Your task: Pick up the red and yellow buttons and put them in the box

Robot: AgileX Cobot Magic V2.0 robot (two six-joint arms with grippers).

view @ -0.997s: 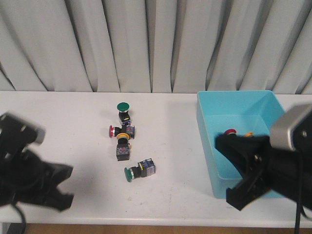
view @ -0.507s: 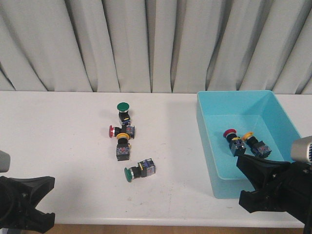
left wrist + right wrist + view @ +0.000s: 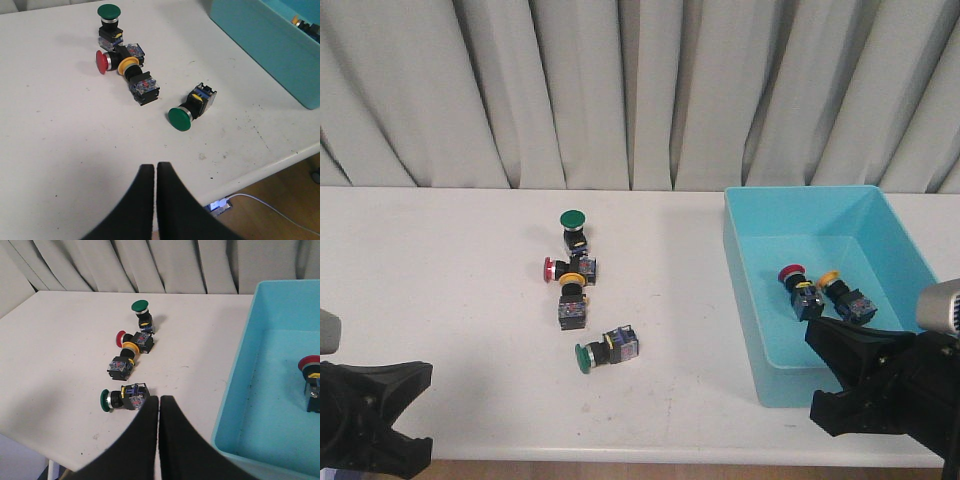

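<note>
A red button [image 3: 549, 268] and a yellow button [image 3: 572, 281] lie touching each other mid-table; they also show in the left wrist view as red [image 3: 102, 61] and yellow [image 3: 125, 65]. The turquoise box [image 3: 745, 300] stands at the right and holds one red button [image 3: 792, 272] and one yellow button [image 3: 828, 279]. My left gripper [image 3: 155, 166] is shut and empty, high over the near table edge, well short of the buttons. My right gripper [image 3: 159, 398] is shut and empty, near the box's front left corner [image 3: 235, 405].
A green button [image 3: 572, 220] stands upright behind the red and yellow pair. Another green button [image 3: 586, 356] lies on its side nearer me; it also shows in the right wrist view [image 3: 106, 399]. Grey curtains hang behind the white table [image 3: 440, 300].
Both arms have drawn back toward the near edge since a second ago. The right arm no longer covers the box, so the red and yellow buttons inside show. No movement in the last half second.
</note>
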